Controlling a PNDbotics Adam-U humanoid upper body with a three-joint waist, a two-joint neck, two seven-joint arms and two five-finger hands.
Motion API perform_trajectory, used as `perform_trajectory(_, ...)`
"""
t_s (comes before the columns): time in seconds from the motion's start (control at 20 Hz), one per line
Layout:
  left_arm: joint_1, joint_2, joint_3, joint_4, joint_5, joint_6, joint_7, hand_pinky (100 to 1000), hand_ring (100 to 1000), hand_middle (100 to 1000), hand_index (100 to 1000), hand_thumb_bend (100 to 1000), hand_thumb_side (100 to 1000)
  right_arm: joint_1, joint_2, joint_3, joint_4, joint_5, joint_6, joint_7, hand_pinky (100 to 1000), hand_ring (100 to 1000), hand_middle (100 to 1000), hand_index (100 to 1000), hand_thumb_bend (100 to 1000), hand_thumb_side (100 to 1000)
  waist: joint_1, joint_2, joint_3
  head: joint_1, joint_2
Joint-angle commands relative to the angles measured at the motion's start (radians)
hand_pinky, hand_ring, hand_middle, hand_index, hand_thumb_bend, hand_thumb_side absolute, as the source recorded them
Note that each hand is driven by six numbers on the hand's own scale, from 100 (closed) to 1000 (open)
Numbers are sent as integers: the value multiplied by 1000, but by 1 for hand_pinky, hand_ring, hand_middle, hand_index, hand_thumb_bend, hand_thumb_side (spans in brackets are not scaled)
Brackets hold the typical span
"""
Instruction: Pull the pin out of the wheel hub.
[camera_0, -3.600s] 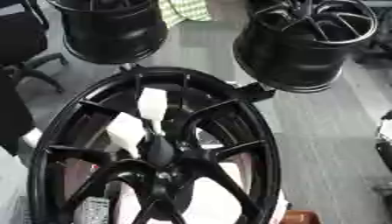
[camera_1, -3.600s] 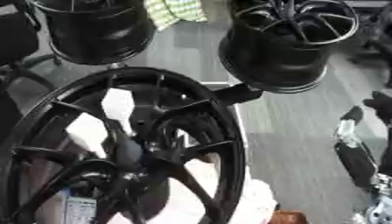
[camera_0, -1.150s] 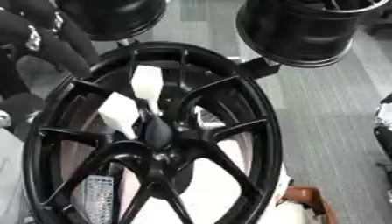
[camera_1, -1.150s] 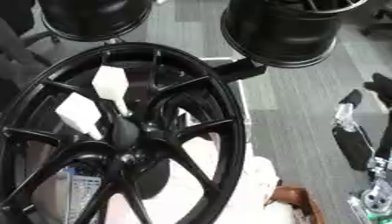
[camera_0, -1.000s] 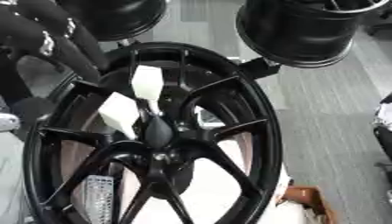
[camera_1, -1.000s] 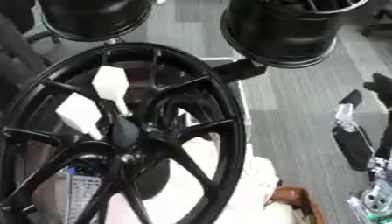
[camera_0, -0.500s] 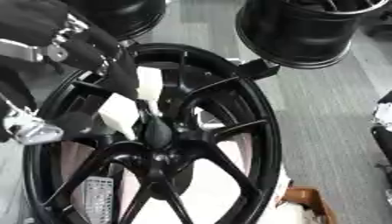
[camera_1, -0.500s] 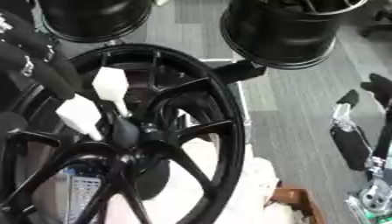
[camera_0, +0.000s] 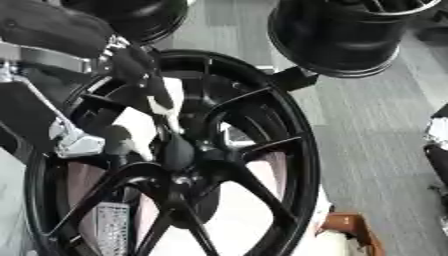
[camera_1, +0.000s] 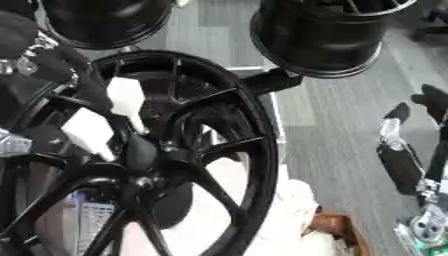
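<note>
Reaching in from the upper left, the black left hand (camera_0: 131, 65) points its fingers (camera_0: 157, 92) down at the large black spoked wheel hub (camera_1: 188, 150), presumably lining up on the white block-shaped pins (camera_1: 122, 100) wedged between spokes just beyond the fingertips. Those fingers are open, not grasping a pin, though the hand covers much there. The right hand (camera_1: 436, 102) sits idle, far right, mostly cut off.

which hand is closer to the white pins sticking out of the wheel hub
Left. The left hand reaches in over the white pins from the upper left; the right hand hangs off the wheel's right.
</note>
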Motion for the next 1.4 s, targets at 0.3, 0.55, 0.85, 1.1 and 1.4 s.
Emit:
perform_trajectory(0.3, -10, -10, -14, 63, -86, -7, -1, 809, 797, 767, 873, 100, 603, -8, -8, -3, -12, -12, -3, 2, 859, 788, 645, 788, 100, 318, 0, -10, -5, 11, -8)
perform_trajectory(0.55, 2, -9, -18, 86, -124, -27, -25, 820, 808, 771, 854, 100, 737, -9, -4, -3, -12, -12, -4, -1, 859, 787, 644, 787, 100, 317, 0, -8, -6, 11, -4)
perform_trajectory(0.85, 26, 6, -20, 96, -135, -62, -28, 820, 803, 736, 834, 100, 809, -11, -1, -2, -12, -17, -3, -8, 858, 786, 642, 787, 100, 318, -1, -7, -7, 8, -3)
perform_trajectory(1.1, 48, 16, -22, 111, -153, -86, -28, 824, 808, 746, 853, 100, 823, -11, 3, -2, -12, -20, -4, -10, 857, 785, 640, 786, 100, 318, -2, -6, -8, 4, -8)
perform_trajectory(1.4, 56, 10, -13, 134, -190, -113, -28, 828, 811, 751, 856, 100, 726, -14, 10, 0, -12, -24, -2, -12, 857, 783, 638, 786, 100, 321, -4, -4, -10, 5, -12)
